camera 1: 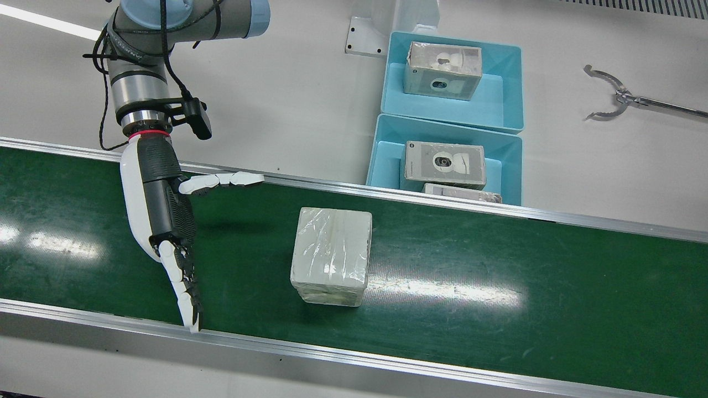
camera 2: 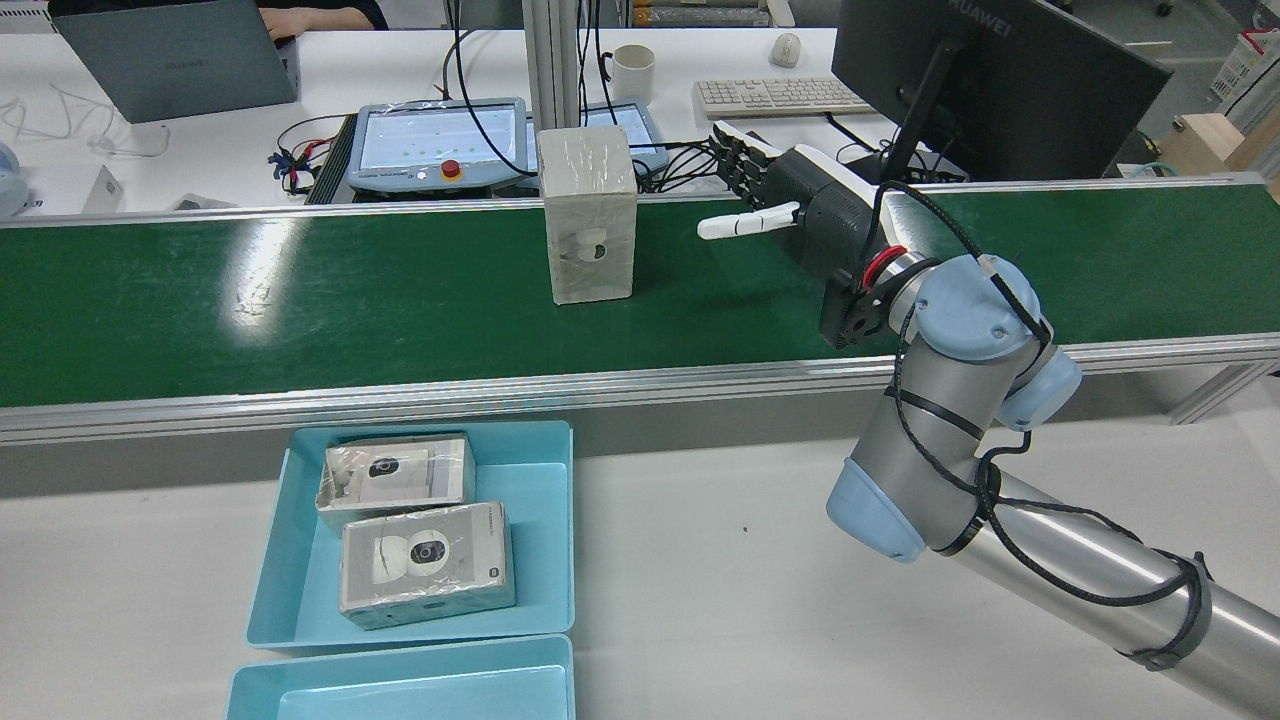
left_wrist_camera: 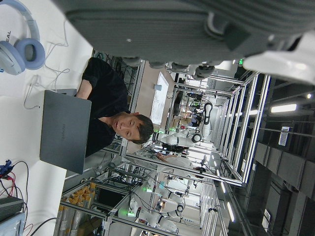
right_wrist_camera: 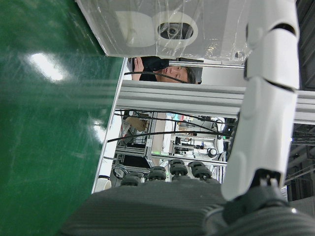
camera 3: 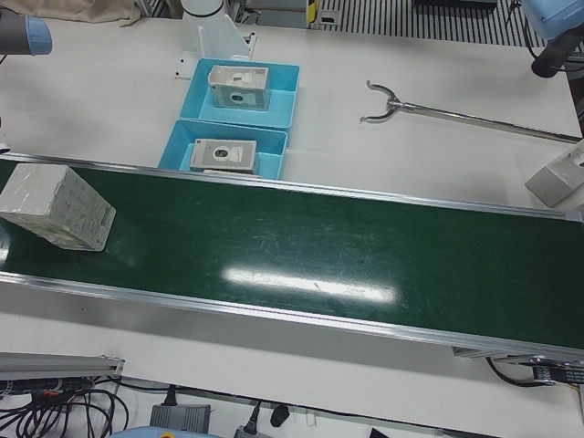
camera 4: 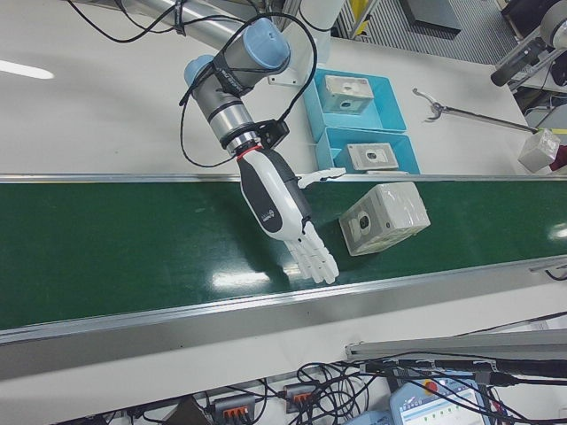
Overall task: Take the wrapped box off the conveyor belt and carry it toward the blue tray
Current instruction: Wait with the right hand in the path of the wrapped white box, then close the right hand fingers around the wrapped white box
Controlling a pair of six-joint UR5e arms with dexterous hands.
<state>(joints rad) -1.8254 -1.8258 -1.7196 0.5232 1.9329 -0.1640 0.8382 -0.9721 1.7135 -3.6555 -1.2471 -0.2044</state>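
Front view, left to right: right hand [camera 1: 166, 221] hovers over the conveyor belt [camera 1: 498, 276], fingers [camera 1: 185, 287] spread wide, holding nothing. Wrapped box [camera 1: 332, 255] rests on the belt at the hand's 3 o'clock, apart from it. Blue tray [camera 1: 381, 149] with 2 boxes sits on the tabletop [camera 1: 608, 182] at the box's 1 o'clock. Left hand [left_wrist_camera: 197, 29]: fingers' state cannot be told.
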